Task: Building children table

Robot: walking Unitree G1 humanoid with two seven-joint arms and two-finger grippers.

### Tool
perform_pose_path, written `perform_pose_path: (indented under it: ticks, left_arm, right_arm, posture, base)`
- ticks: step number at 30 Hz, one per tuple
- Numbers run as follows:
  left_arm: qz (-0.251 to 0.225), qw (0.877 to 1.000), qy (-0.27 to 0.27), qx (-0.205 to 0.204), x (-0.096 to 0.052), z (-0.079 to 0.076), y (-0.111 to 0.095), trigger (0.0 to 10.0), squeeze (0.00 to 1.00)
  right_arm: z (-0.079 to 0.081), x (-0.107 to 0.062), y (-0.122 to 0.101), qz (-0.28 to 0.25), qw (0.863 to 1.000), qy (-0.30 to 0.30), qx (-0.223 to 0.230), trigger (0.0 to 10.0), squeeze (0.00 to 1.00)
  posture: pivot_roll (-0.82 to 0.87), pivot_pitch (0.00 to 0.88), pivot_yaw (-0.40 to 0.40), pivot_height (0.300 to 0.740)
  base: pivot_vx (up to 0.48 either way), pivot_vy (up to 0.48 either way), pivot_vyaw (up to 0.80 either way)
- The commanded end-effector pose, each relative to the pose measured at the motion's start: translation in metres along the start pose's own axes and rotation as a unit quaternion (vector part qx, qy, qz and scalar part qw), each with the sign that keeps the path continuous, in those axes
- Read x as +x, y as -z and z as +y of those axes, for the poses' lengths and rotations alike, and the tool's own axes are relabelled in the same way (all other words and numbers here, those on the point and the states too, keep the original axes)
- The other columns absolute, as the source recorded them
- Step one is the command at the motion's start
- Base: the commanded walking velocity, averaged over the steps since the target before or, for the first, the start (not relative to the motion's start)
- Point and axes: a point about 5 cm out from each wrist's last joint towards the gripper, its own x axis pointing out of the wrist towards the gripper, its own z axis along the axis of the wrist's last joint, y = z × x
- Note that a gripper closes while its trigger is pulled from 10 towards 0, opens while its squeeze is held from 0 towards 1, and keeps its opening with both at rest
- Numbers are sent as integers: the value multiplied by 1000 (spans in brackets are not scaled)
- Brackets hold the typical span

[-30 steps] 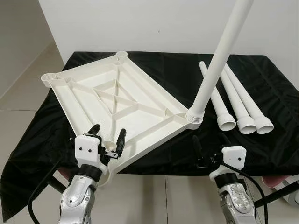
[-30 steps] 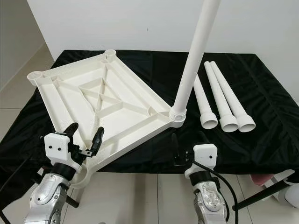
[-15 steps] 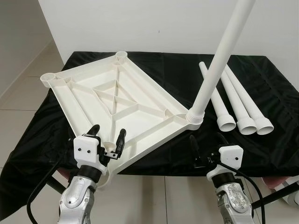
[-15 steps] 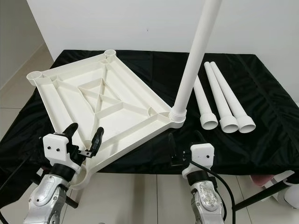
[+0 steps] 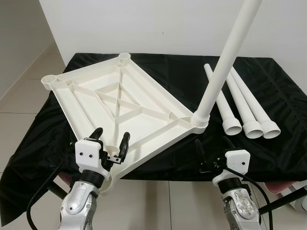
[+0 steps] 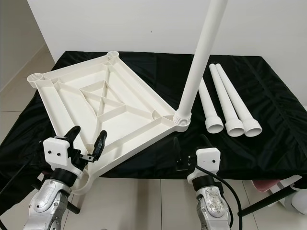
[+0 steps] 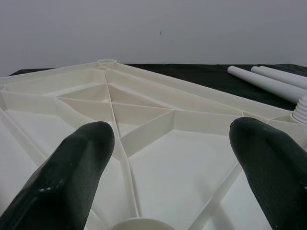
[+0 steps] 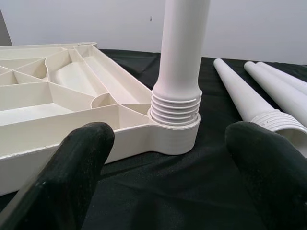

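Note:
A white plastic tabletop (image 5: pixel 120 103) lies upside down on a black cloth, its ribbed underside up and its near corner socket overhanging the front edge. One white leg (image 5: pixel 225 62) stands screwed upright in the right corner socket (image 8: pixel 175 129). Three loose white legs (image 5: pixel 244 108) lie side by side on the right. My left gripper (image 5: pixel 111 143) is open, its fingers either side of the tabletop's near corner. My right gripper (image 5: pixel 213 146) is open at the table's front edge, just short of the standing leg's base, touching nothing.
The black cloth (image 5: pixel 283 96) covers a table against a white wall (image 5: pixel 144 24) and hangs over the front edge. Tiled floor (image 5: pixel 24 91) lies to the left. A black stand leg (image 5: pixel 283 199) shows at the lower right.
My right gripper has stayed in place. The left gripper and the table parts stay as they were.

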Motion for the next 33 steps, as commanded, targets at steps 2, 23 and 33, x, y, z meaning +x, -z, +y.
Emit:
perform_pose_path:
  ticks: [2,23,33]
  left_arm:
    - [3,1000,-15,-4,-1,2,0,10000,0]
    - [2,1000,-14,-14,0,2,-3,10000,0]
    - [-1,999,-14,-32,-2,0,-4,10000,0]
  right_arm:
    - [1,-2,-1,0,1000,2,2,10000,0]
    - [3,-2,0,1,1000,3,-2,10000,0]
    - [4,-3,1,3,1000,0,-4,10000,0]
  posture:
    - [-87,91,36,740]
    - [-85,92,40,740]
    - [-83,99,41,740]
  base:
    - [0,0,0]
    - [285,0,0]
    - [109,0,0]
